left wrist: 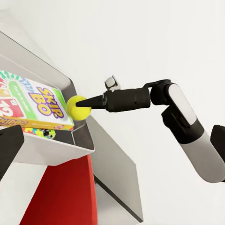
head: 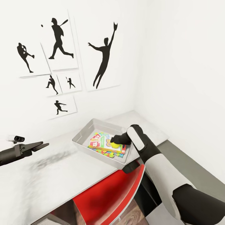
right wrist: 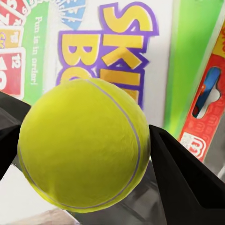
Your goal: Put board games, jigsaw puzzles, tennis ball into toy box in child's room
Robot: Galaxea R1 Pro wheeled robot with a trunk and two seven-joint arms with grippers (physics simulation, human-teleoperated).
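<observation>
White walls w/ black athlete silhouette pictures back a long pale table, smooth matte top, faintly smudged grey near the left arm. A glossy red curved chair sits tucked under the table's near edge. On the table, toward the corner, stands the toy box: shallow light-grey plastic tray, flared sides, rolled rim. Inside it lie flat items stacked: top is a board game w/ white face, green border and big purple-yellow "SKIP BO" lettering, thin rectangular card box; under it a jigsaw puzzle edge shows, multicolour interlocking pieces; a red-edged box peeks beside the green border in the right wrist view. Right gripper reaches into the tray, its black tapered fingers clamped on the tennis ball, round, fuzzy yellow-green w/ pale seam, held just over the Skip-Bo lid; contact w/ the lid can't be told. Left gripper hangs over the bare tabletop well apart from the tray, jaws wide open, holding nothing.
</observation>
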